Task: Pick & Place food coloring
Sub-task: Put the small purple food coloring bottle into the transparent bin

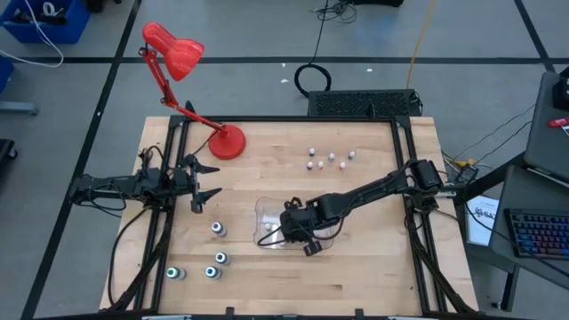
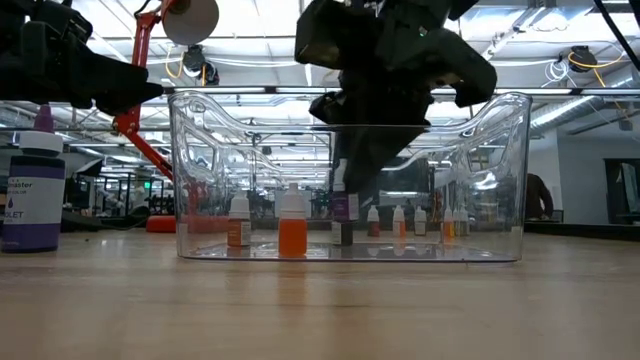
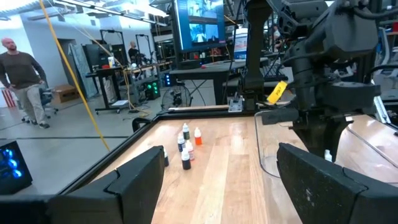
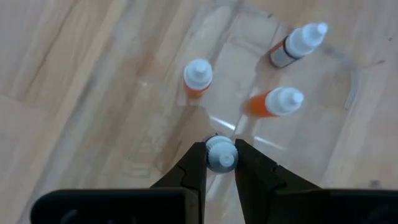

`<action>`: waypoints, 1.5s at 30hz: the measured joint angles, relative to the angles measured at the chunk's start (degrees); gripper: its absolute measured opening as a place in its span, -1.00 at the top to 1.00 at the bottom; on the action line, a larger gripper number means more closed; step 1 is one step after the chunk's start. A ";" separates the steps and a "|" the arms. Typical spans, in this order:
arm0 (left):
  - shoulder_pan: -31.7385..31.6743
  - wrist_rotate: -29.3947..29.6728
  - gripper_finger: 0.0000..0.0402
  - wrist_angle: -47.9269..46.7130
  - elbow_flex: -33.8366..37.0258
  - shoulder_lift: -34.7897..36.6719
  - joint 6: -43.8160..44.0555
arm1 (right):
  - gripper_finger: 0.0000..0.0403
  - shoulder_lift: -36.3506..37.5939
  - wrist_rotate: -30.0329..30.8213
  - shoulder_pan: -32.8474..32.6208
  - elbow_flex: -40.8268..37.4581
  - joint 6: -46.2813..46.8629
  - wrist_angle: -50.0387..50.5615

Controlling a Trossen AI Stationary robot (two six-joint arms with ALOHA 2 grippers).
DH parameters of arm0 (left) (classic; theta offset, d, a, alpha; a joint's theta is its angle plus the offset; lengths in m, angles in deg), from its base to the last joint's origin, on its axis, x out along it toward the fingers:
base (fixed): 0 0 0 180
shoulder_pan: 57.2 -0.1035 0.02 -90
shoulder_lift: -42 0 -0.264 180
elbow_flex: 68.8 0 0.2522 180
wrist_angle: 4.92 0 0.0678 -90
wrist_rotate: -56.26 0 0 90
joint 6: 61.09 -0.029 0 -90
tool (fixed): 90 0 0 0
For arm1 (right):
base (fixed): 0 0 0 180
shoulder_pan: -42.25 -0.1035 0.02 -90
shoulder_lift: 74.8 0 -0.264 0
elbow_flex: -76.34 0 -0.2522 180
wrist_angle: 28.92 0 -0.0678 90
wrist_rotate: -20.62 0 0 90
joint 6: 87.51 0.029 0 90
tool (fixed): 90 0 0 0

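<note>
Now the right tool [image 4: 220,163] hangs inside the clear plastic tray [image 1: 265,210], and its two fingers are clenched on the white cap of one small bottle [image 4: 221,154]. The body of this bottle under the cap is dark. Just beyond the fingertips stand three more food coloring bottles in the tray: an orange one [image 4: 198,76], a second orange one [image 4: 277,101] which appears to lean, and a dark one [image 4: 297,43]. Farther from the right tool, at the far side of the worktop [image 1: 356,276], a small group of tiny bottles [image 1: 329,157] waits near the edge. On the other side of the tray, four larger bottles with teal tops [image 1: 206,258] stand apart on the wood. The left tool [image 1: 203,182] rests beside the worktop's left edge with its fingers released, holding nothing, close to the base of a red desk lamp [image 1: 227,140].
</note>
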 joint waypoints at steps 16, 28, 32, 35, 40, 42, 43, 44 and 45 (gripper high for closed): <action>0.00 0.00 -0.52 0.00 0.00 0.02 0.00 | 0.76 -0.36 -1.49 0.28 -2.63 -0.88 -3.45; 0.00 0.00 -0.52 -0.02 0.00 0.00 0.00 | 0.76 -1.21 -1.51 1.37 -2.62 -2.57 -5.23; -0.01 0.00 -0.52 0.00 0.00 0.02 0.00 | 0.76 -1.12 -2.31 1.86 -2.63 -2.95 -5.52; -0.02 0.00 -0.52 -0.02 0.00 0.00 0.00 | 0.76 -1.12 -2.91 1.89 -2.66 -2.99 -5.99; 0.00 0.01 -0.52 0.00 0.00 0.02 0.00 | 0.76 -1.10 -2.94 1.94 -2.86 -4.02 -6.56; -0.01 0.00 -0.52 -0.01 0.00 0.02 0.00 | 0.76 -1.10 -2.94 2.17 -3.68 -4.02 -8.11; 0.00 0.00 -0.52 0.00 0.00 0.00 0.00 | 0.76 -1.10 -2.94 2.24 -4.14 -4.01 -8.32; 0.00 0.00 -0.52 -0.02 0.02 0.02 0.00 | 0.75 -1.10 -2.94 2.28 -4.52 -3.96 -8.30; -0.02 0.00 -0.52 -0.02 0.00 0.02 0.00 | 0.73 -1.10 -2.94 2.29 -4.74 -3.93 -8.31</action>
